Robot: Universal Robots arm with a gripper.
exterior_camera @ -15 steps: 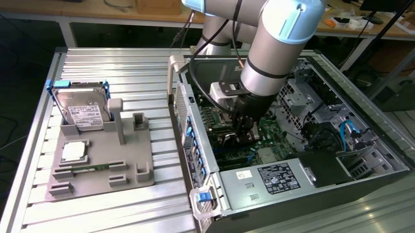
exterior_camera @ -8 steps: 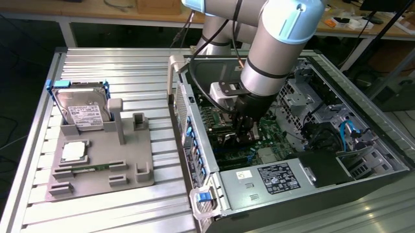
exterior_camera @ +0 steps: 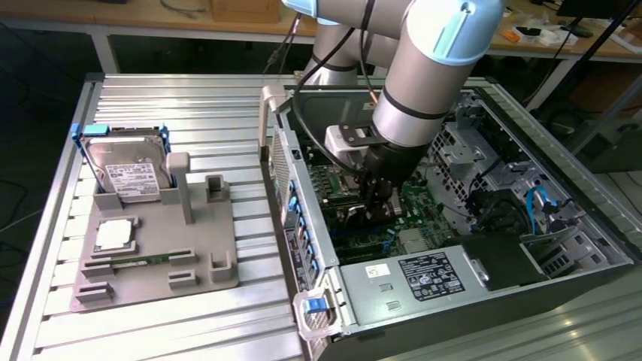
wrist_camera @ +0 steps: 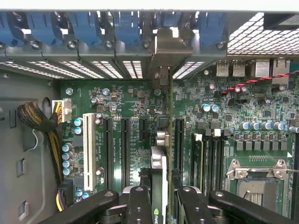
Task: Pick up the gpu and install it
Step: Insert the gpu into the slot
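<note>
The gpu (wrist_camera: 159,175) is standing on edge inside the open computer case (exterior_camera: 482,301), seen edge-on in the wrist view as a thin silver-and-dark strip running across the green motherboard (wrist_camera: 131,100). Its metal bracket end (wrist_camera: 164,51) is sitting against the case's rear wall, between the blue slot clips (wrist_camera: 84,23). The card is lying in line with the long black expansion slots (wrist_camera: 125,147), with one row of them on either side; whether its edge connector is actually sitting in a slot cannot be told.

The end effector (wrist_camera: 161,203) is clenching the gpu, with its black fingers (wrist_camera: 139,207) pressing on the card's two faces. In the exterior view the end effector (exterior_camera: 380,194) is reaching down into the middle of the case, just over the board.

A white slot (wrist_camera: 88,144) is lying further out beside the black ones, and the CPU socket (wrist_camera: 254,184) is sitting on the other side of the card.

Outside the case, toward the exterior view's left, a gray fixture (exterior_camera: 161,282) is resting on the ribbed tabletop (exterior_camera: 201,323), holding a silver hard drive (exterior_camera: 131,169) upright and a narrow green memory stick (exterior_camera: 140,261) lying flat.
</note>
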